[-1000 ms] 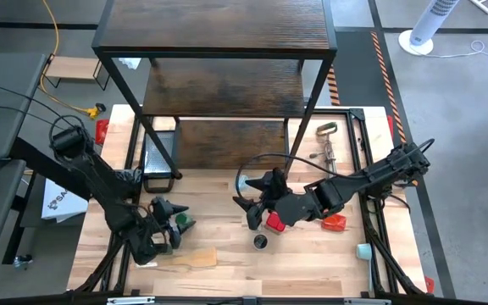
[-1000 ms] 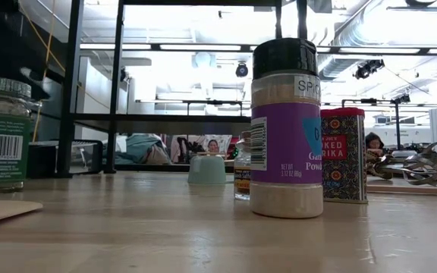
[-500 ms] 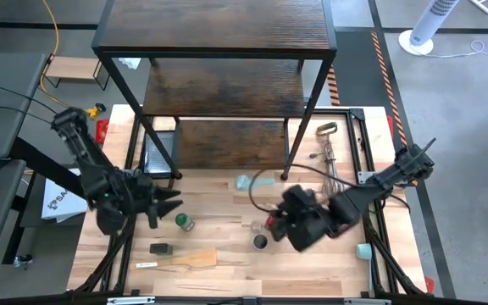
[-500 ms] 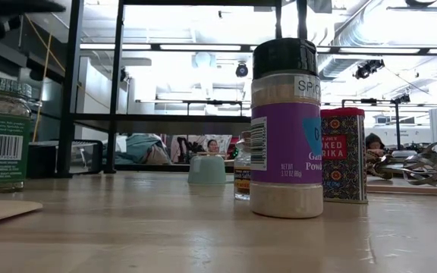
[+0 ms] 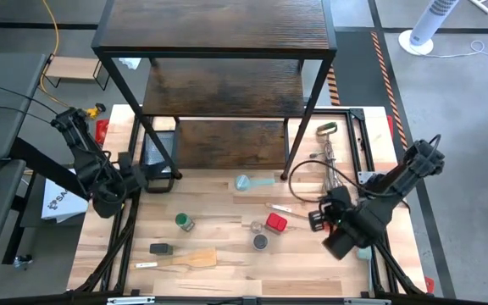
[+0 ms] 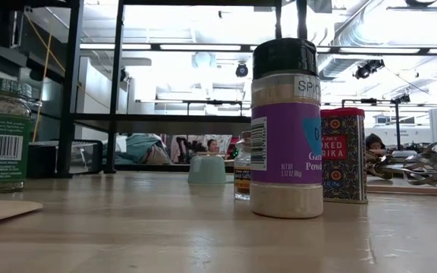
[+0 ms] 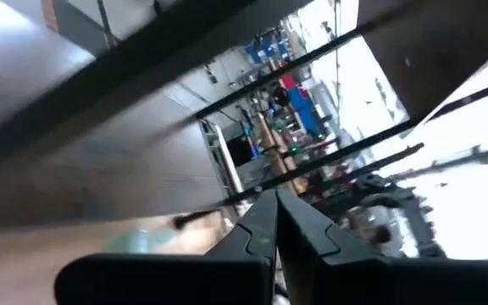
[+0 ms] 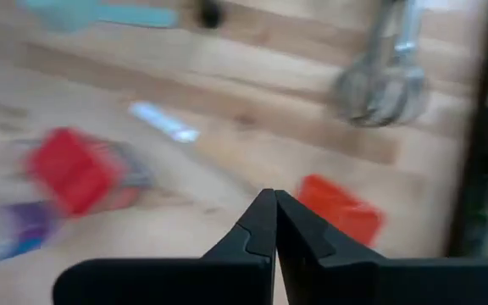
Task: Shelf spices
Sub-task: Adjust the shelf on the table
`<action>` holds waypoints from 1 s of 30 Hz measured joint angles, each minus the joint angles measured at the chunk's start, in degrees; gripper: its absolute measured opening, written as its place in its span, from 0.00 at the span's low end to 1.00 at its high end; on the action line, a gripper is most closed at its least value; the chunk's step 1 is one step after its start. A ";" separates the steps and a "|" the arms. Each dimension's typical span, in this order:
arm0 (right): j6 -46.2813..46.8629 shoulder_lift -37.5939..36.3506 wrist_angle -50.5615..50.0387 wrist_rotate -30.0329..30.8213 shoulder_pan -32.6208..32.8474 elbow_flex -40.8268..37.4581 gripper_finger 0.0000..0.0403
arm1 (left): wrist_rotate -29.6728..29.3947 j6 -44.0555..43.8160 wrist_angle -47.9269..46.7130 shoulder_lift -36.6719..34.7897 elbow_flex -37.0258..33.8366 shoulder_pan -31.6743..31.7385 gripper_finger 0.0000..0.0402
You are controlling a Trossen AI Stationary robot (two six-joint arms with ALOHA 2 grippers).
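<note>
The spices stand on the wooden table in front of the shelf [image 5: 219, 51]: a green-lidded jar [image 5: 184, 222], a red tin [image 5: 276, 223], a dark-lidded jar [image 5: 260, 241] with a purple label [image 6: 285, 129], a tiny pale jar [image 5: 257, 225] and a dark one [image 5: 159, 249]. My left gripper [image 5: 142, 180] is shut and empty at the table's left, beside the shelf's front left leg. My right gripper [image 5: 314, 220] is shut and empty, to the right of the red tin [image 8: 74, 169].
A wooden spatula [image 5: 195, 257] lies near the front edge. A teal scoop [image 5: 244, 182] lies by the shelf's base. A whisk [image 5: 327, 157] and a red spatula [image 8: 337, 207] are at the right, and a small black rack [image 5: 159, 157] stands at the left.
Both grippers have shut on nothing and drawn back from the jars. The left one has gone from the green-lidded jar toward the table's left and far edges. The right one has gone from the red tin toward the right edge. The jars have stayed in place.
</note>
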 joint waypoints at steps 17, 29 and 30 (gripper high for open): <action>-8.33 -37.17 0.79 11.19 -12.09 -27.06 0.00 | 45.93 -28.03 -27.03 6.06 8.46 0.05 0.00; -6.22 -41.27 4.25 18.31 -12.05 -27.49 0.00 | 33.47 -17.85 -52.23 10.36 17.17 31.13 0.00; -6.04 -41.15 4.24 18.34 -12.07 -27.50 0.00 | 31.83 -16.69 -52.14 10.51 16.98 33.15 0.00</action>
